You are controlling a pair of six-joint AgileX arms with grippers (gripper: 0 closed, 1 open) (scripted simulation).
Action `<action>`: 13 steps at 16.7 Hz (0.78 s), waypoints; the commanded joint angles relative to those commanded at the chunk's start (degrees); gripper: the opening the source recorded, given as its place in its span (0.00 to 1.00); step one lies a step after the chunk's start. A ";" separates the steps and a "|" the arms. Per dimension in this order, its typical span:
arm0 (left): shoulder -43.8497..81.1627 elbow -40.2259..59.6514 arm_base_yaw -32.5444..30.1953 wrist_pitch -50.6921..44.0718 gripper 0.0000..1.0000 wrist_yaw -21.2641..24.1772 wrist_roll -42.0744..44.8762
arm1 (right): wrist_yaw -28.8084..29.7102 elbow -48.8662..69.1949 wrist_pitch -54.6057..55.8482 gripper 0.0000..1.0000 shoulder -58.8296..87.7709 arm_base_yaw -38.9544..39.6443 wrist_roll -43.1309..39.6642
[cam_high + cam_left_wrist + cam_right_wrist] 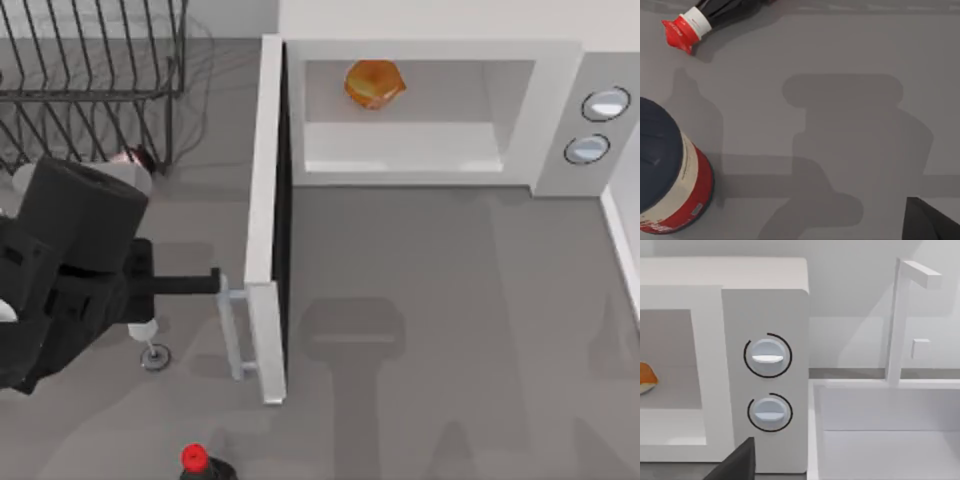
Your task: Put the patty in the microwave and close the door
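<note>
The white microwave (555,120) stands at the back of the table with its cavity open. The orange-brown patty (374,83) lies inside on the cavity floor, and its edge also shows as the patty (646,379) in the right wrist view, beside the two dials (768,356). The door (268,200) is swung out toward the front, with its white bar handle (235,335) on the left face. My left gripper (214,283) reaches in from the left, its tip just at the handle's upper end. A dark part of my right gripper (737,465) shows in front of the dial panel.
A wire dish rack (90,70) stands at the back left. A glass (152,352) sits under my left arm, and a red-capped bottle (195,460) lies at the front edge. A red-and-white can (665,175) is near the bottle (687,27). A sink (880,440) with a faucet (897,315) adjoins the microwave's right side.
</note>
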 joint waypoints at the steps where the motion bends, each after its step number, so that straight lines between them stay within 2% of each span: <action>1: 0.51 -1.07 0.00 1.88 0.00 0.01 0.01 | 0.00 0.00 0.00 1.00 0.00 0.00 0.00; 7: 4.20 -9.50 0.03 14.64 0.00 0.09 0.19 | 0.00 0.00 0.00 1.00 0.00 0.00 0.00; 11: 4.84 -10.74 0.08 15.86 0.00 0.07 0.23 | 0.00 0.00 0.00 1.00 0.00 0.00 0.00; 13: 3.40 -8.21 -1.07 16.03 0.00 0.47 -0.11 | 0.00 0.00 0.00 1.00 0.00 0.00 0.00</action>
